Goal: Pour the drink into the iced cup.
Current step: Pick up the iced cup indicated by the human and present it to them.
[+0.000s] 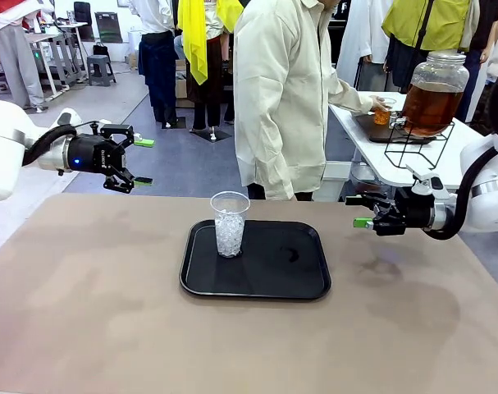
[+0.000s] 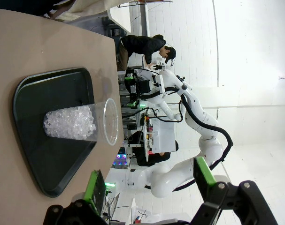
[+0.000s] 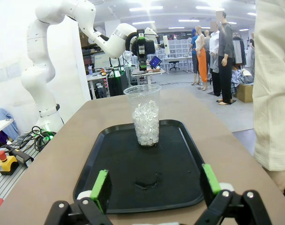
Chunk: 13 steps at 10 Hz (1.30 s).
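A clear plastic iced cup (image 1: 230,223) stands upright on the left part of a black tray (image 1: 290,279), about three-quarters full of ice. My left gripper (image 1: 143,162) hangs open above the table's far left, well clear of the cup. My right gripper (image 1: 360,211) is open at the right, level with the tray's far edge. The drink (image 1: 431,105) is amber liquid in a large glass dispenser jar on a side table behind. The left wrist view shows the cup (image 2: 81,123) ahead of my open left gripper (image 2: 150,183). The cup (image 3: 146,115) stands beyond my open right gripper (image 3: 156,183).
A person (image 1: 285,98) in a pale coat stands at the far edge, one hand holding a small glass (image 1: 382,113) at the dispenser. The jar rests on a black wire stand (image 1: 421,144). A small dark mark (image 1: 291,254) lies on the tray. Brown tabletop (image 1: 109,328) surrounds the tray.
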{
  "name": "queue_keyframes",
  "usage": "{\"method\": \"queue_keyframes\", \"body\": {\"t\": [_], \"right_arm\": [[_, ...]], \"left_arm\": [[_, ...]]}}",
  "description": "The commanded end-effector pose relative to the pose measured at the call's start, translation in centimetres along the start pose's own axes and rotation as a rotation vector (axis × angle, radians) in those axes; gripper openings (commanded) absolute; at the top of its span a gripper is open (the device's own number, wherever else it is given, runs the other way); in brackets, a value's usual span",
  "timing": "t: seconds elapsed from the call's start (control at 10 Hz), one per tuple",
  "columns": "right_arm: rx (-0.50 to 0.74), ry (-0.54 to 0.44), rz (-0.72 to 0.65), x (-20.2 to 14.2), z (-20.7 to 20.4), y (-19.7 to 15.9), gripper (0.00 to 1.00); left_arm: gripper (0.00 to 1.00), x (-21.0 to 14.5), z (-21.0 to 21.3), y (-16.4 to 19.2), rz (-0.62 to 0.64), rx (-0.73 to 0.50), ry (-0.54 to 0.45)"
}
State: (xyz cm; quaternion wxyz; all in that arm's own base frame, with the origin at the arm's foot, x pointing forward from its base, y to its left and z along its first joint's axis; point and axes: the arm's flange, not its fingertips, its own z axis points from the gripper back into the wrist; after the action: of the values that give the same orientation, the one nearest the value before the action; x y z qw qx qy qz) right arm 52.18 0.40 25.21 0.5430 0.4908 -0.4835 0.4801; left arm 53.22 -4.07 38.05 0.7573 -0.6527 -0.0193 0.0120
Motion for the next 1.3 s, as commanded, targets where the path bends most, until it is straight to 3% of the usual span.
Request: {"method": "queue_keyframes", "body": {"t": [0.0,1.2], "right_arm": [[0.001,0.000,0.004,0.21,-0.04,-0.05,1.00],[0.001,0.000,0.004,0.21,-0.04,-0.05,1.00]], "left_arm": [[1.00,-0.02,0.02,-0.25,0.010,-0.007,-0.010],[1.00,-0.02,0.02,-0.25,0.010,-0.007,-0.010]]}}
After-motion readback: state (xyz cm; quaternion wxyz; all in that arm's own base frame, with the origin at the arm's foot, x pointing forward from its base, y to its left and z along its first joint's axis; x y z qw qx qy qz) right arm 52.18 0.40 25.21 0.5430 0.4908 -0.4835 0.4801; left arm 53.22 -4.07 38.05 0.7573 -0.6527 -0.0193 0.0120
